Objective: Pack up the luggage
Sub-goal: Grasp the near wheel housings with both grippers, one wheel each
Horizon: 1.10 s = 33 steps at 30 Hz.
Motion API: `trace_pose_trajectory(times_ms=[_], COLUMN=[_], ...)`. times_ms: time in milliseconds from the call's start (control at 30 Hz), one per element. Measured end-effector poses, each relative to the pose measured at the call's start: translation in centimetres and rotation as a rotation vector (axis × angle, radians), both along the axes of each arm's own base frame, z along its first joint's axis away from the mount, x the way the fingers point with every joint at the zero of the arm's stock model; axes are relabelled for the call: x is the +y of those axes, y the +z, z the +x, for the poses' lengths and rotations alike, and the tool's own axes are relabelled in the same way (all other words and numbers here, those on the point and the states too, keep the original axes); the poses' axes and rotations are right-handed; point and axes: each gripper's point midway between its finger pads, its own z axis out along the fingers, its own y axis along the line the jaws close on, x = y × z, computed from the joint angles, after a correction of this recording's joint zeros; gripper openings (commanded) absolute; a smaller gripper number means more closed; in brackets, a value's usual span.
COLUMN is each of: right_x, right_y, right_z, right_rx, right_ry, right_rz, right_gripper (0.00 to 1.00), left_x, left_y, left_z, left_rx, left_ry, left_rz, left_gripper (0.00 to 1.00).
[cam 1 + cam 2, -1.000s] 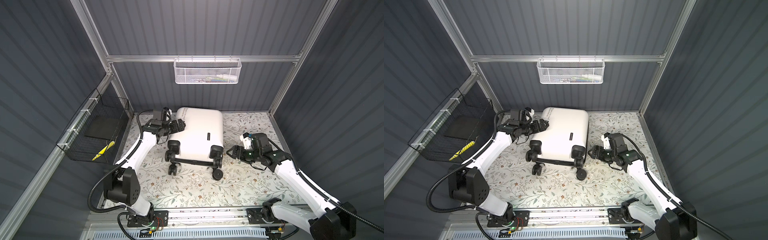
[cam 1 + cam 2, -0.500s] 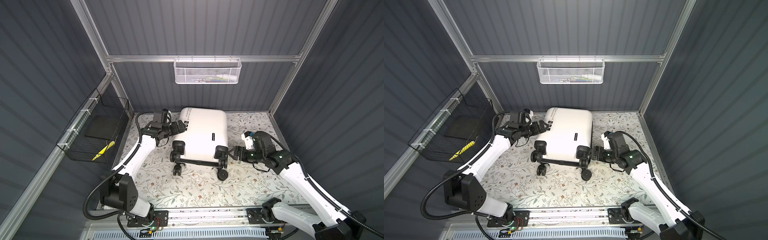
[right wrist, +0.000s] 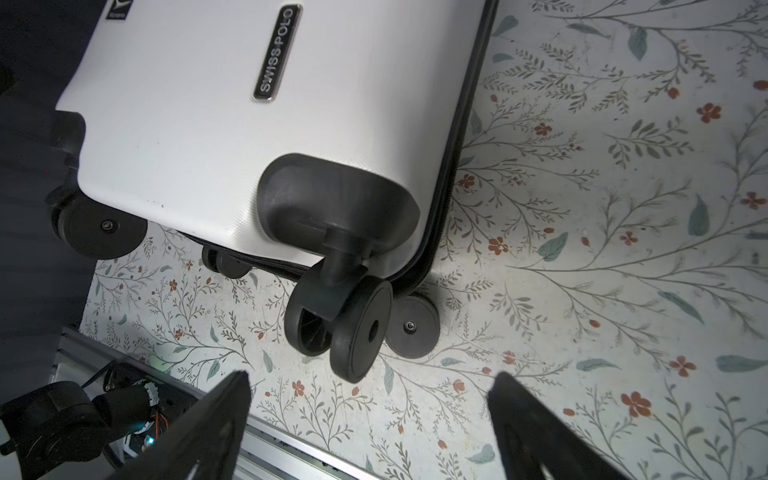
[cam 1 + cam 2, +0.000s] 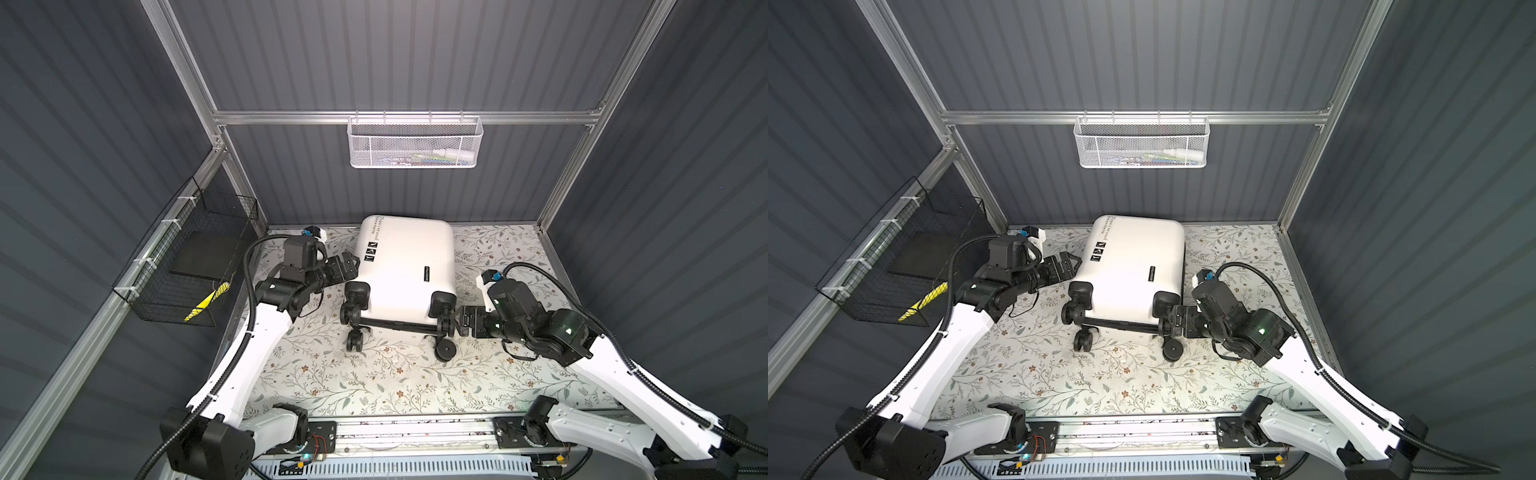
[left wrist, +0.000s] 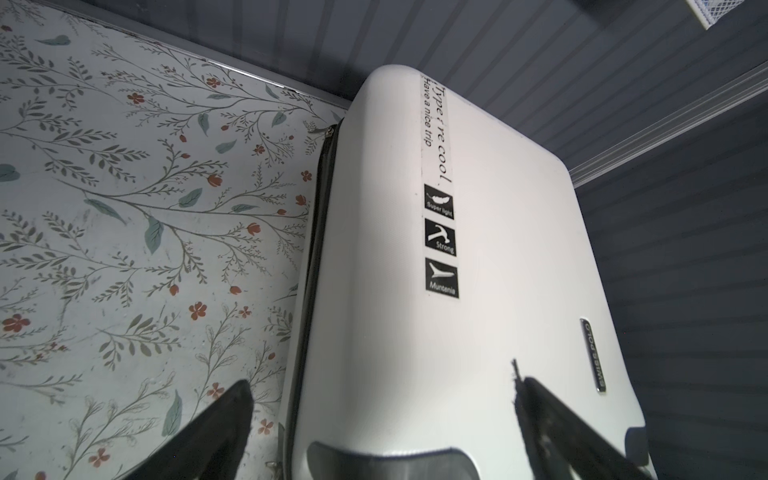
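Top views: luggage (image 4: 405,266) lies flat and zipped shut on the floral mat (image 4: 374,382), close to the back wall, wheels toward the arm bases. Left gripper (image 4: 350,266) is at its flank and right gripper (image 4: 456,323) at a wheel corner. Both are spread wide and empty.
Left wrist: jaws straddle the zip seam; I cannot tell if they touch.
Right wrist: spinner wheel (image 3: 357,328) just ahead of the open fingers (image 3: 216,424).
Risk: if I pinch here, the castor may swivel away, or the case may skid into the wall.

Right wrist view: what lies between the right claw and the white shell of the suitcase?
A black double wheel of the suitcase, on its corner mount. It stands just ahead of the open right claw. Seen in the right wrist view.
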Motion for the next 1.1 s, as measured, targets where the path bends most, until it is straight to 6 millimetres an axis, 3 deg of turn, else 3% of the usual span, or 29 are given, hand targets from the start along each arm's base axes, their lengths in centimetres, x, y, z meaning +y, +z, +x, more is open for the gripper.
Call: trace_pose_trajectory(times_ms=[433, 867, 1100], right_x=[1.0, 4.6, 4.9], right_y=[-2.0, -4.7, -5.7], right_z=[-1.1, 0.2, 0.9], right_rx=[0.011, 0.04, 0.038], right_ry=[-0.02, 0.014, -0.012], right_rz=[-0.054, -0.119, -0.154], right_gripper=[0.93, 0.89, 0.81], left_x=[1.5, 2.0, 2.0], left_y=[-1.4, -2.5, -3.1], left_z=[-4.8, -5.5, -5.6], left_rx=[0.01, 0.031, 0.045], left_ry=[0.034, 0.064, 0.068], left_rz=[-0.044, -0.056, -0.055], left_gripper=[1.0, 1.0, 1.0])
